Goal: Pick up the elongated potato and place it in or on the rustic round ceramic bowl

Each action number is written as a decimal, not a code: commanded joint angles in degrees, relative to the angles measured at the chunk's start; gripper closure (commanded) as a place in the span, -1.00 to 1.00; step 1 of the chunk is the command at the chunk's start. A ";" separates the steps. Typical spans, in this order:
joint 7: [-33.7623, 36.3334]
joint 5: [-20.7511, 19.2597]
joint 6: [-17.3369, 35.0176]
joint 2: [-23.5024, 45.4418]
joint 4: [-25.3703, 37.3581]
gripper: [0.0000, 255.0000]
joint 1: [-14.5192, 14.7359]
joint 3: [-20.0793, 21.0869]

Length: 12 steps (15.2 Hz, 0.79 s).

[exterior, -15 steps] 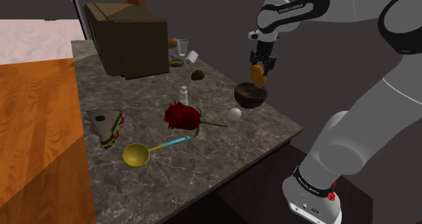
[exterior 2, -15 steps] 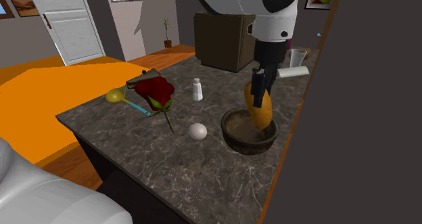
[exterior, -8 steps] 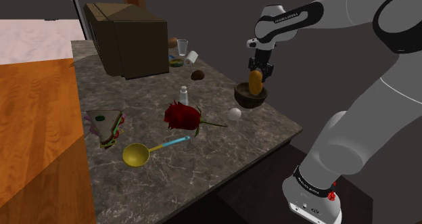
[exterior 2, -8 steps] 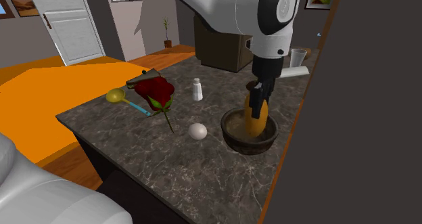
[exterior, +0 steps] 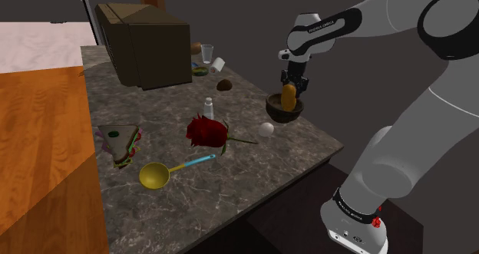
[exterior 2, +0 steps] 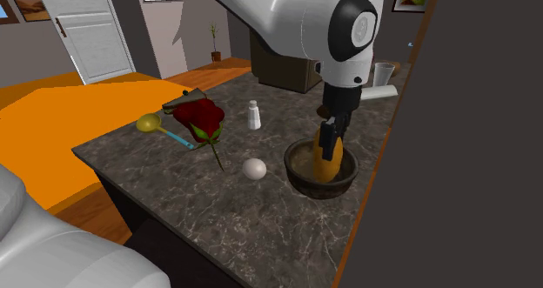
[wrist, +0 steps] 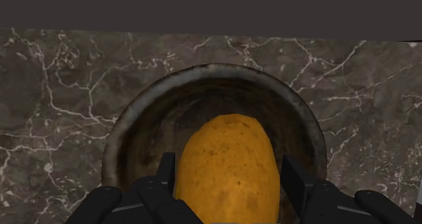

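Showing the elongated potato (exterior: 289,99) standing on end inside the rustic round bowl (exterior: 276,115). The black hand (exterior: 289,87) points straight down over the bowl. Its two fingers (wrist: 166,172) are drawn in narrowly against the potato's upper flanks, one on each side, so that the potato is clasped.

In the second exterior view the orange-brown potato (exterior 2: 328,164) is upright with its lower end down within the dark bowl (exterior 2: 300,181), and the hand (exterior 2: 329,142) grips its top. Whether the lower end touches the bowl's floor cannot be told. In the wrist view the potato (wrist: 226,165) covers much of the hollow of the bowl (wrist: 134,119), whose mottled rim rings it.

The bowl rests on the dark, white-veined tabletop (exterior: 230,192), close to the edge nearest the robot's stand. Near the bowl, toward the shoulder view's left, lies a small white egg-shaped object (exterior: 266,128). Beyond that lies a red rose (exterior: 206,131), with a white shaker (exterior: 208,105) upright just behind it. A yellow spoon (exterior: 156,175) with a blue handle and a sandwich (exterior: 123,142) lie farther toward that view's left, well apart from the bowl. At the far end of the tabletop stands a brown box (exterior: 146,45) with a clear glass (exterior: 207,53) beside it.
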 commanded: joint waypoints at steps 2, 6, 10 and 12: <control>-0.01 0.01 0.03 0.04 -0.01 1.00 0.00 -0.01; -0.01 0.01 0.04 0.04 -0.01 -1.00 0.00 -0.01; 0.17 -0.16 -1.95 -0.64 1.34 -1.00 0.07 0.23; 0.42 -0.35 -5.89 -1.72 4.25 -1.00 0.22 0.68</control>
